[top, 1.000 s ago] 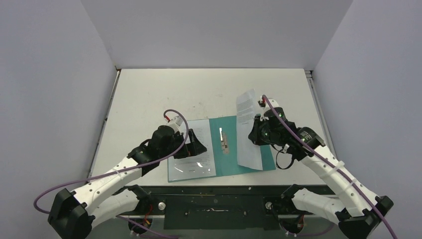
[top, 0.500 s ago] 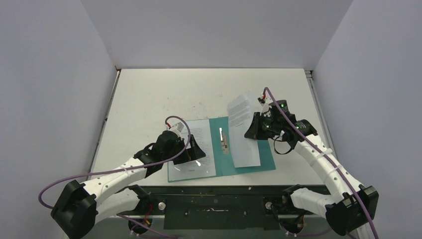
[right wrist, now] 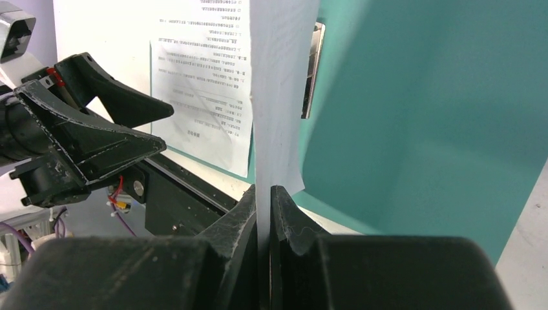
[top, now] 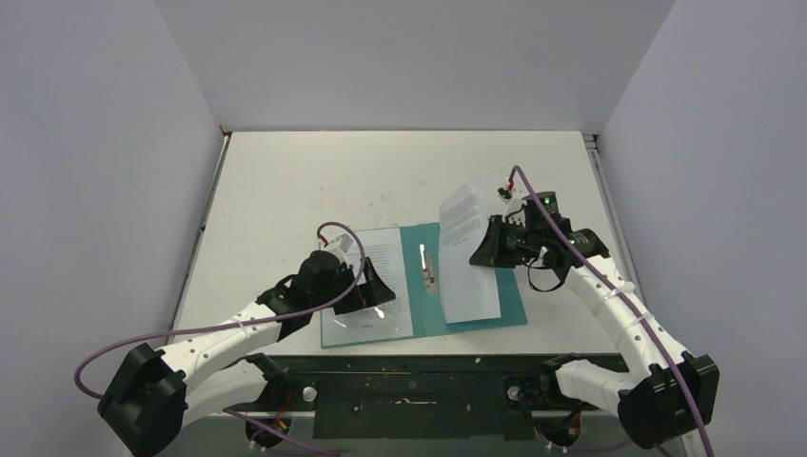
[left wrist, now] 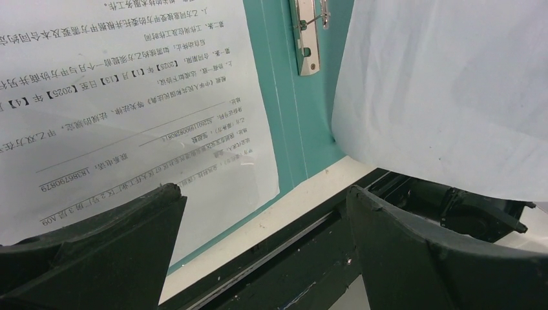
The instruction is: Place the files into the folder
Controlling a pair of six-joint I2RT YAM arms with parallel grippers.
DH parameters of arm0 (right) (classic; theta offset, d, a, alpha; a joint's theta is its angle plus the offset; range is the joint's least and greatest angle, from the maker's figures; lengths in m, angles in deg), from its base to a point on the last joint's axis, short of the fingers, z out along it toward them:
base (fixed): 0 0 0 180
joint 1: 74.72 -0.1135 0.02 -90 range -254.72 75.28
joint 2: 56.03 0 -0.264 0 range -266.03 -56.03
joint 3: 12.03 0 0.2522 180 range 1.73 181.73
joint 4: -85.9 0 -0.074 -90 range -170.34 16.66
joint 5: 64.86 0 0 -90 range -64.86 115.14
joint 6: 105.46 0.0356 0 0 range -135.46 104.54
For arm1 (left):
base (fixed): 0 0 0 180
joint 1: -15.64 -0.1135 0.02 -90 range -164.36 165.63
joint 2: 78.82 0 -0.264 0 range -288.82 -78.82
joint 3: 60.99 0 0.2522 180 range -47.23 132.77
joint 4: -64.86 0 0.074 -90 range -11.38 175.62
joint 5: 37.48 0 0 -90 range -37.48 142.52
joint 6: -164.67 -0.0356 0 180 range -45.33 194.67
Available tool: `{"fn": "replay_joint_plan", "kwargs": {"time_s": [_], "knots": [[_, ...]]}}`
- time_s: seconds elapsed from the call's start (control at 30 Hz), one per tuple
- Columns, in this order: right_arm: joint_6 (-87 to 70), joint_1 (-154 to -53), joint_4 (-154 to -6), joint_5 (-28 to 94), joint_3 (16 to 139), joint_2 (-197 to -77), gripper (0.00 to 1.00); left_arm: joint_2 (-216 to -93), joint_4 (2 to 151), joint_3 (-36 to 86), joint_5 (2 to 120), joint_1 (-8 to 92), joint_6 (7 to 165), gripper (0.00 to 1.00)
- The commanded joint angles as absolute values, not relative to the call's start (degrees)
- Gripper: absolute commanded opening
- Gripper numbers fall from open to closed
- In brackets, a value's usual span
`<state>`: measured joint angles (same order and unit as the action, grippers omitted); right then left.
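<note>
The teal folder lies open near the table's front edge, also in the left wrist view and right wrist view. A printed sheet lies on its left half, with text legible in the left wrist view. My right gripper is shut on the edge of a second white sheet and holds it tilted over the folder's right half; the sheet runs between the jaws in the right wrist view. My left gripper is open above the printed sheet's near edge.
A metal fastener clip sits along the folder's spine, also in the left wrist view. The black front rail runs along the table's near edge. Grey walls enclose the left, back and right.
My right gripper has carried the held sheet left, then slightly back right, now lying lower over the folder's right half. The left gripper shifted a little toward the near edge.
</note>
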<state>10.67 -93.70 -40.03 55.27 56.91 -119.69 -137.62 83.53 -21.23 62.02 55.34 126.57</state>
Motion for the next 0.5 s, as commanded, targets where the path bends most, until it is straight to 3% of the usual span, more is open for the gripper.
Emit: {"fn": "replay_joint_plan", "kwargs": {"time_s": [0.0,0.47], "knots": [[9.93,-92.08,-41.82,58.31,56.75,-120.01,0.05,-136.51,80.26,-21.29,63.05,55.63,126.4,0.97],[10.32,-87.19,-42.21,63.46,55.21,-120.09,0.05,-134.92,79.88,-21.47,64.38,55.57,126.28,0.97]]}}
